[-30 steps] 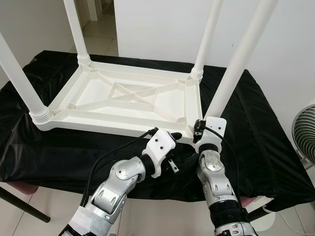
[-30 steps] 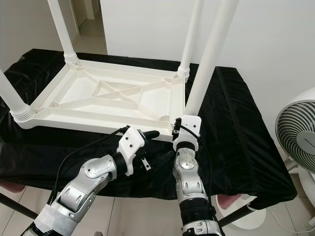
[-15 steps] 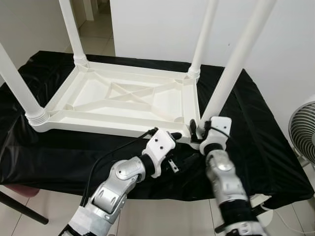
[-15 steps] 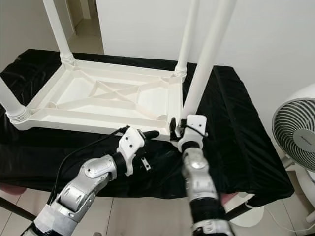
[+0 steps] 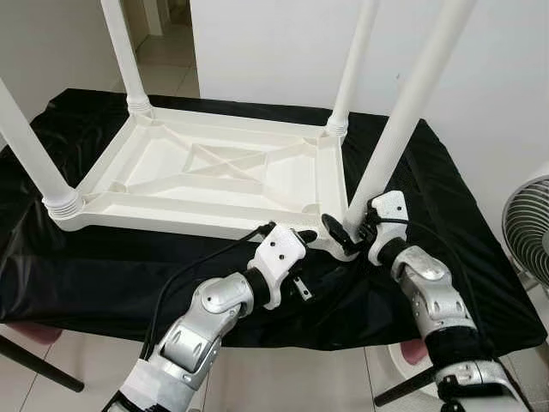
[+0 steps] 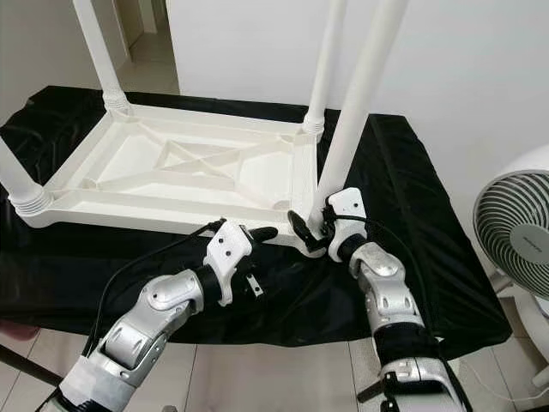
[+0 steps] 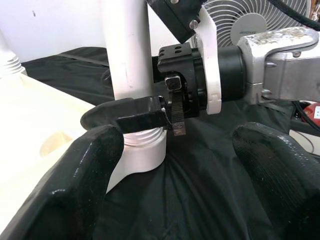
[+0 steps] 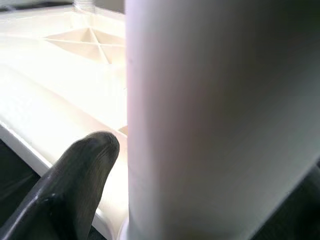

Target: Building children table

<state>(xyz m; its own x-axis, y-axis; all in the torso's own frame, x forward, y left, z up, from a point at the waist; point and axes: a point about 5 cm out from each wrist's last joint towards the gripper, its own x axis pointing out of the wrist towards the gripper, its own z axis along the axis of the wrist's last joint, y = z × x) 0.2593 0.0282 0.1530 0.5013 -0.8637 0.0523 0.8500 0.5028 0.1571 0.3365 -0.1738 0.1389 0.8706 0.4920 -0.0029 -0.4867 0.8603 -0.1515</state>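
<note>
A white plastic children's table lies upside down on a black cloth, its legs pointing up. My right gripper straddles the foot of the near right leg, just above its ribbed socket at the table's corner. One black finger lies across the leg's front and the other is behind it. The right wrist view shows the leg just clear of a finger. My left gripper hovers open just in front of that corner, holding nothing.
The black cloth covers a long bench whose front edge is close to my arms. Three other white legs stand at the remaining corners. A white floor fan stands at the right, beyond the bench end.
My right forearm has swung out to the right and the wrist has turned around the leg's foot, staying on it. The left arm has held still. The camera shifted slightly.
</note>
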